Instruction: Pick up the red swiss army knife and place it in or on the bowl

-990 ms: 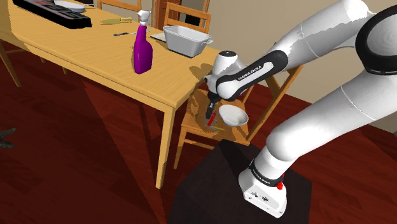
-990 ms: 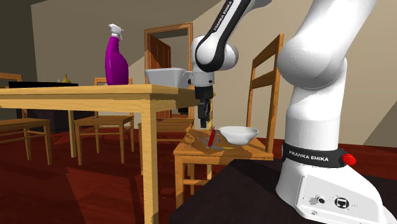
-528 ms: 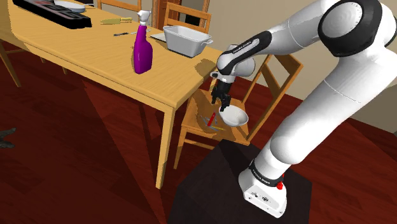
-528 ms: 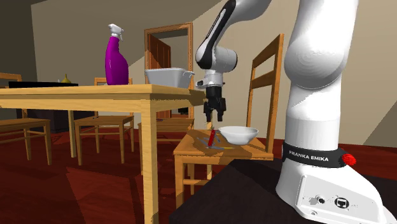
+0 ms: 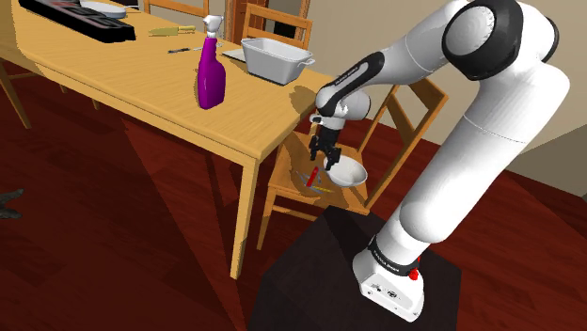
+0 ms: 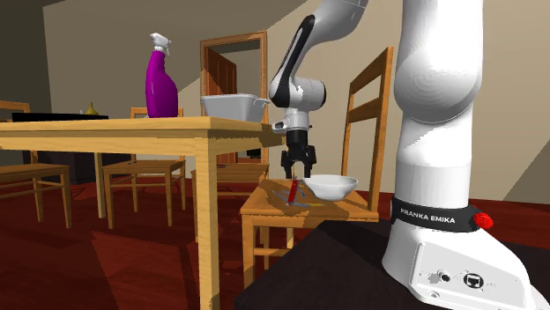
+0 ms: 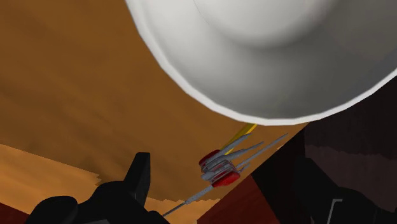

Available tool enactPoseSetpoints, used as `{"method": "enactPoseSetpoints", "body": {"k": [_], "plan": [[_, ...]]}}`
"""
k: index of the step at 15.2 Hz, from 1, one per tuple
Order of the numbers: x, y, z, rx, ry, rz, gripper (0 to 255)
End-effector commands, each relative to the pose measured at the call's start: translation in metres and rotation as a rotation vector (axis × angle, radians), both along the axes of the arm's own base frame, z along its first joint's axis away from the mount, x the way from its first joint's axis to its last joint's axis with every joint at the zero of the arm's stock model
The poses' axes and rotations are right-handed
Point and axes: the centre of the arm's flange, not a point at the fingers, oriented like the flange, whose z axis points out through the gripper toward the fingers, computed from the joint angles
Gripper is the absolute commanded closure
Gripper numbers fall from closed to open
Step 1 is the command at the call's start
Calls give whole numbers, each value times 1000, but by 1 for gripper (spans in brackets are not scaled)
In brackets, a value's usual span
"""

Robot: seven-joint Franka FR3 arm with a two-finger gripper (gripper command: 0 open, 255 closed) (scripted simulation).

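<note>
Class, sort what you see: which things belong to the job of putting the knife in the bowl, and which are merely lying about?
Belong to the job:
red swiss army knife, on the chair seat
white bowl beside it
gripper, open above them

Just lying about, on the table:
purple spray bottle
pale tub
black tray

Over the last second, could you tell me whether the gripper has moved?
Yes. In the second exterior view the gripper has shifted right, from the table side of the red knife toward the white bowl; its fingers stand open.
</note>
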Motion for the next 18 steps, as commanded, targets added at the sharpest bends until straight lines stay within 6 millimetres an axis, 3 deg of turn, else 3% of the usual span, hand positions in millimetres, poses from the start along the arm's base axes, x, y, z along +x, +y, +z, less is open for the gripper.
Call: {"method": "enactPoseSetpoints", "body": {"k": [1, 8, 9, 18], "plan": [[0, 0, -5, 0, 0, 1, 0], [0, 0, -5, 0, 0, 1, 0], [0, 0, -5, 0, 0, 1, 255], [0, 0, -5, 0, 0, 1, 255]]}}
